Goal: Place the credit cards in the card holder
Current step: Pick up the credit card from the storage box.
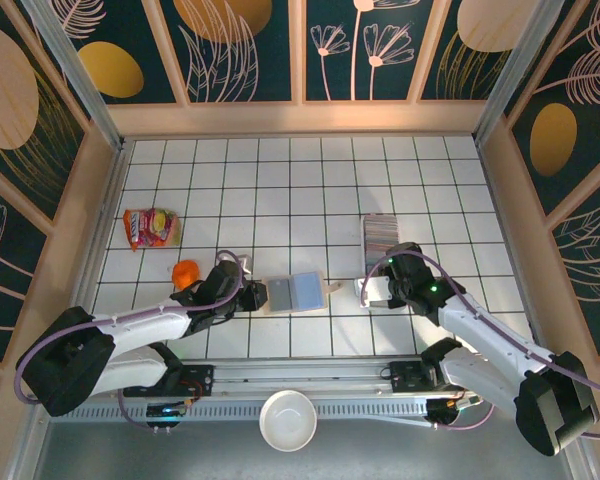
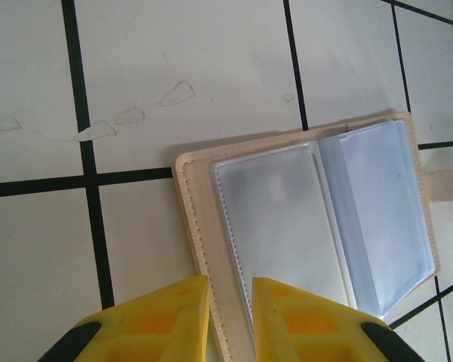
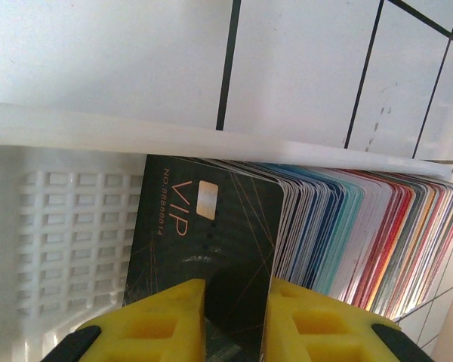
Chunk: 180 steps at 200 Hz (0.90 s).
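Note:
The tan card holder lies open on the tiled table, its clear sleeves facing up. My left gripper is at its left end. In the left wrist view the gripper is narrowed onto the holder's beige stitched edge, which runs between the two fingers. The credit cards stand in a packed row in a white plastic tray. My right gripper is at the tray's near end. In the right wrist view it is closing on the end card, a black VIP card, with the coloured cards behind it.
A red and orange snack packet and a small orange object lie to the left. A white bowl sits in front of the arm bases. Wooden walls ring the table.

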Available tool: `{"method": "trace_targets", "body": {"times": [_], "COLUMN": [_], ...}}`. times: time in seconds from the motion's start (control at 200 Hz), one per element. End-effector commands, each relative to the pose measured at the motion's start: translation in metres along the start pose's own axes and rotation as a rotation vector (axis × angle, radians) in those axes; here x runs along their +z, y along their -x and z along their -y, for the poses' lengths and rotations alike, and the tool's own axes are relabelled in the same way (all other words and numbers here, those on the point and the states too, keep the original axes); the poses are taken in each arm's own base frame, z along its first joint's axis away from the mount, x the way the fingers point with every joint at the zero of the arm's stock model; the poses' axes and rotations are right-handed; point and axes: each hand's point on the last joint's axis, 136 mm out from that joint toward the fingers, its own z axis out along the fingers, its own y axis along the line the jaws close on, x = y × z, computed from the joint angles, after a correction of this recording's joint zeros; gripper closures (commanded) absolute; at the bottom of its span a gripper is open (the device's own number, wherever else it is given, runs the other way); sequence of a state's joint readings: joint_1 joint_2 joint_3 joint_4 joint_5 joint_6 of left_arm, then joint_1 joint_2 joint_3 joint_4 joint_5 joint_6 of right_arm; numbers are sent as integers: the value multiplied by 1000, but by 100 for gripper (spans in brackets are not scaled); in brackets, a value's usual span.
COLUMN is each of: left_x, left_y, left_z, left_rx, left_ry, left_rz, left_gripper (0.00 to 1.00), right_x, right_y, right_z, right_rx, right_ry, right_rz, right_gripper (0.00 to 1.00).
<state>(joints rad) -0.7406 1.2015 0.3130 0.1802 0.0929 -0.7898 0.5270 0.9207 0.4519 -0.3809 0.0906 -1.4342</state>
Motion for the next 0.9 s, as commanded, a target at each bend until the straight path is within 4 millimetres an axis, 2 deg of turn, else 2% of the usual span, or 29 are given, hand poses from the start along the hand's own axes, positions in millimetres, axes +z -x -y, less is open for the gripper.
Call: {"method": "trace_targets", "body": {"times": [0.0,0.44,0.896], "left_x": [0,2,3], "left_y": [0,0,1], "left_z": [4,6,7], "left_rx": [-3,-5,-3], "left_ry": [-21,-28,-29], "left_rz": [-1,-8,-12], "left_gripper": [79,81,82], "right_x": [-13,-18,-24], "right_y": [-12,-13,-12], "right_z": [32,38,42], "right_rx": [18,41,51], "right_ry": [-106,-129,-143], "right_rz": [-62,-64,-58], "right_gripper": [77,79,90]}}
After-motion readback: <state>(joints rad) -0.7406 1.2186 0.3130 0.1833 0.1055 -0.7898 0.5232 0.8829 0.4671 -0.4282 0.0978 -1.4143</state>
